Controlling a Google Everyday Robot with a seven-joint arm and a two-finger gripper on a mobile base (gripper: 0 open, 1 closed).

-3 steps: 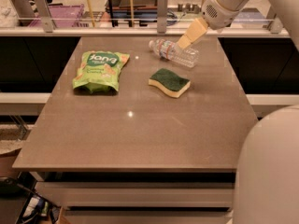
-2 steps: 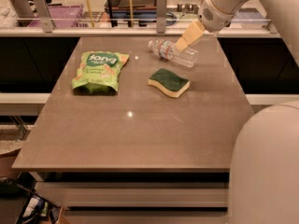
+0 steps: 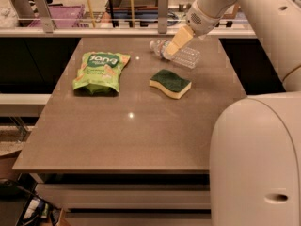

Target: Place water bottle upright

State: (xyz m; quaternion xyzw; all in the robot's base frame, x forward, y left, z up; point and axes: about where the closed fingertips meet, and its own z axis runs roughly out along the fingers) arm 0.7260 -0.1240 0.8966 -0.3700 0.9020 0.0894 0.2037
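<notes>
The water bottle (image 3: 184,56) is a small clear ribbed bottle lying on its side near the far edge of the brown table (image 3: 141,135). Its white cap (image 3: 153,44) points left. My gripper (image 3: 171,50) reaches down from the upper right on the white arm (image 3: 211,6). Its tan tip lies over the bottle's neck end, near the label band, and hides part of the bottle.
A green snack bag (image 3: 98,69) lies at the left of the table. A green-and-yellow sponge (image 3: 170,83) lies just in front of the bottle. My white body (image 3: 256,159) fills the lower right. A rail with metal posts (image 3: 162,6) runs behind the table.
The gripper has moved left and down along the bottle, from over its body toward its neck end. The bottle, sponge and bag have not moved.
</notes>
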